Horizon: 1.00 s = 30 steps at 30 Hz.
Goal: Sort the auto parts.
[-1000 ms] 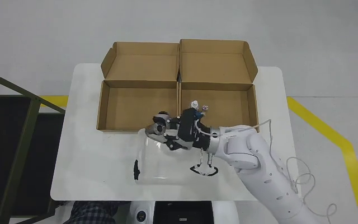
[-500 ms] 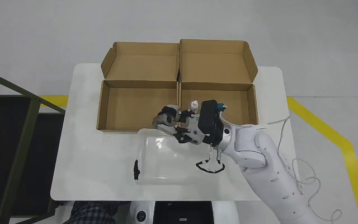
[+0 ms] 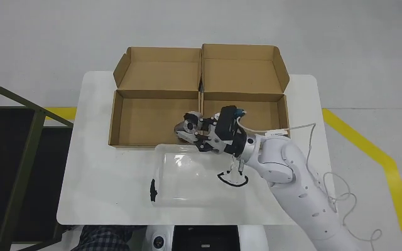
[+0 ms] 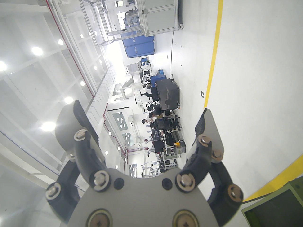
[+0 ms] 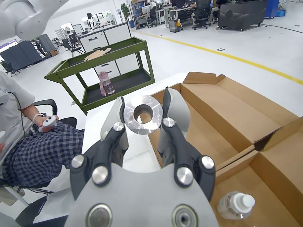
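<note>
Right hand (image 3: 186, 128) was clamped on a metal ring (image 5: 142, 127), its two fingers pressing the outer rim from opposite sides, just left of the top view's centre. Left hand (image 4: 140, 109) had its fingers apart and held nothing. Across the middle of the top view lay the white tabletop (image 3: 100, 157). In the upper half of that frame two open cardboard boxes stood side by side, touching: the left box (image 3: 151, 122) bare, the right box (image 3: 260, 116) holding a small bottle (image 5: 234, 205). Below them sat a clear tray (image 3: 188, 185), with a small black piece (image 3: 152, 190) at its left edge. The ring hung roughly over the left box's lower right corner, close to the near wall. To do this well, the right hand probably needed to get clear of that wall, come down low over the bare box floor, and only then part its fingers, since a heavy ring let go from height could bounce or roll
</note>
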Available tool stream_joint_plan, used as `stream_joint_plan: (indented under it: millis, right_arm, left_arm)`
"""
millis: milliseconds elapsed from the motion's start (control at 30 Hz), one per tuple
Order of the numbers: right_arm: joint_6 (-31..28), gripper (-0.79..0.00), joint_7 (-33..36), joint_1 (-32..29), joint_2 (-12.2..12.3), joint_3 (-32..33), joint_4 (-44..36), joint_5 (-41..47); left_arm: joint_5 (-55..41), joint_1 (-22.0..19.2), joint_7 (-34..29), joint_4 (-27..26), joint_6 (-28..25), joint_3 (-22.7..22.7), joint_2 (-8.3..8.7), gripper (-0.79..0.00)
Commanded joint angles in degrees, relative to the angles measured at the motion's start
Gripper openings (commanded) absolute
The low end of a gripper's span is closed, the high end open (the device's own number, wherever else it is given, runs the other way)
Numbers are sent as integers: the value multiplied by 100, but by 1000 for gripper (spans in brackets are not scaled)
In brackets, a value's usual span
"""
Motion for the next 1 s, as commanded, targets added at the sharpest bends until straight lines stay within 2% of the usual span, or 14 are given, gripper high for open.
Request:
stream_joint_plan:
  millis: [0, 467, 800, 967]
  right_arm:
    - [57, -785, -15, 96, -18, -65, 126, -75]
    - [562, -785, -147, 1179, -249, -672, 1527, -946]
    - [1301, -785, 381, 1739, -434, -1125, 2078, -1733]
    - [1468, -785, 774, 1908, -510, -1295, 2208, -1947]
  left_arm:
    - [0, 0, 0, 0, 0, 0, 0, 0]
    - [0, 0, 0, 0, 0, 0, 0, 0]
    - [0, 0, 0, 0, 0, 0, 0, 0]
    - [0, 0, 0, 0, 0, 0, 0, 0]
